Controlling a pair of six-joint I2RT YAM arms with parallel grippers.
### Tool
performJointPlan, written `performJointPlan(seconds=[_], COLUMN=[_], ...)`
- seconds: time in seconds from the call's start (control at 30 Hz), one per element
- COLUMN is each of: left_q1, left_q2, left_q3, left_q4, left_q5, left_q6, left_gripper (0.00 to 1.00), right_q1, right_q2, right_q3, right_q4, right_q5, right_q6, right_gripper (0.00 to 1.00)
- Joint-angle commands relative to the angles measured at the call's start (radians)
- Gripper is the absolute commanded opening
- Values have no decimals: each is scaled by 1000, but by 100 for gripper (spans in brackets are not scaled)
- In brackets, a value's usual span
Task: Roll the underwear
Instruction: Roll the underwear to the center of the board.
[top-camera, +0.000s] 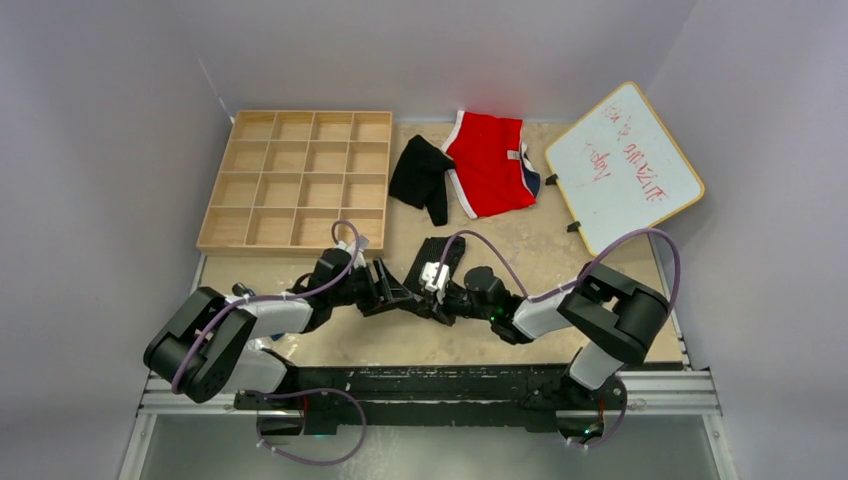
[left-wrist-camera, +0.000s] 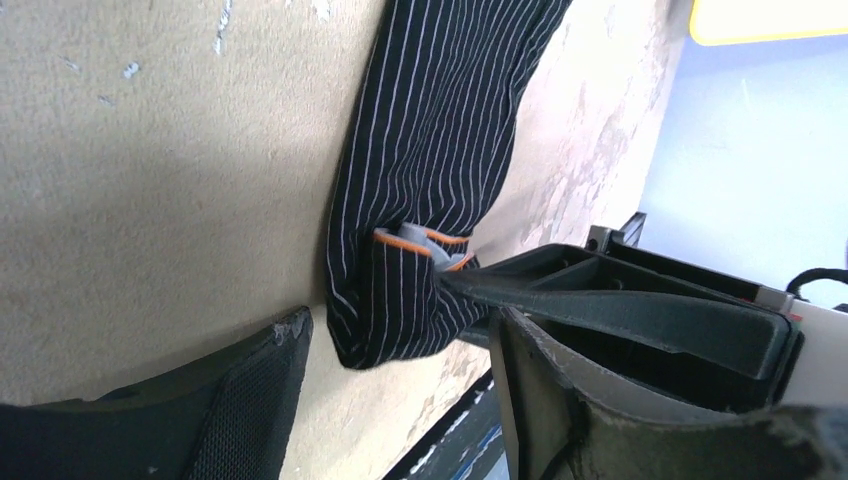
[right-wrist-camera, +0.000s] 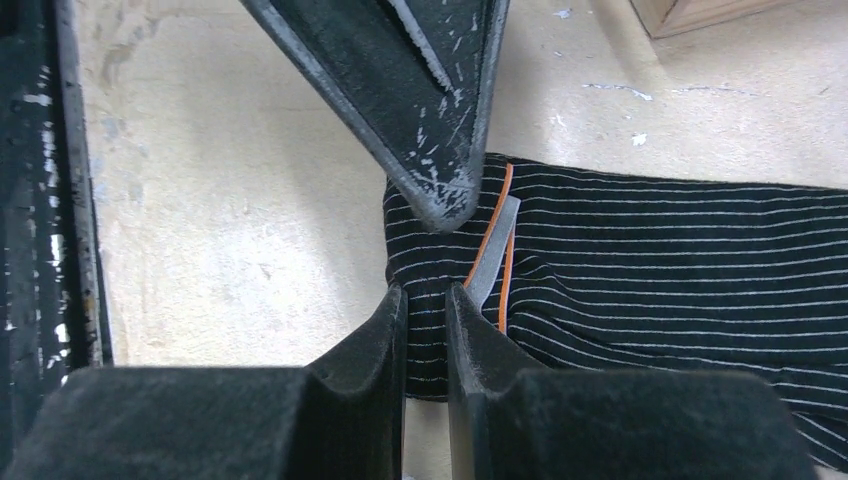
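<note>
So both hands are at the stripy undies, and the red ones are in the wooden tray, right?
Not quite. The top view shows the red ones on the table, right of the tray. The left hand and right hand are at the stripy undies.

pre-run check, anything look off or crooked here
The whiteboard at the far right lies askew, turned out of line with the table edges, a corner seemingly past the right edge. The plain black underwear lies crumpled against the red briefs. The right pincer pinching the striped underwear looks normal. Nothing spilled.
</note>
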Motion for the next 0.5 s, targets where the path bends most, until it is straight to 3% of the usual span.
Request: performJointPlan(seconds=[0.0,0.1,0.27,0.37,0.47], left_q1=[2,-3,-23,-50,-66], left_q2=[26,28,4,-10,-34], left_q3=[-33,-16,-23,-23,-34], left_q4=[69,13,-73,-64,-58], left_q5=[-108,-143,-197,-193,-170], left_q6=[-22,-31,-46,-56,-83], left_gripper=[64,59,41,42,54], right_q1=[-29,-43,-43,-45,-44], right_q2=[46,63,82,91,96], right_q3=[-55,-78,-111,-103,-101], right_q4=[43,120,242,241,230], right_q5=[-158,-180,-186,-179,-147], right_q6=[102,157,181,181,181], right_gripper=[16,16,17,17,16])
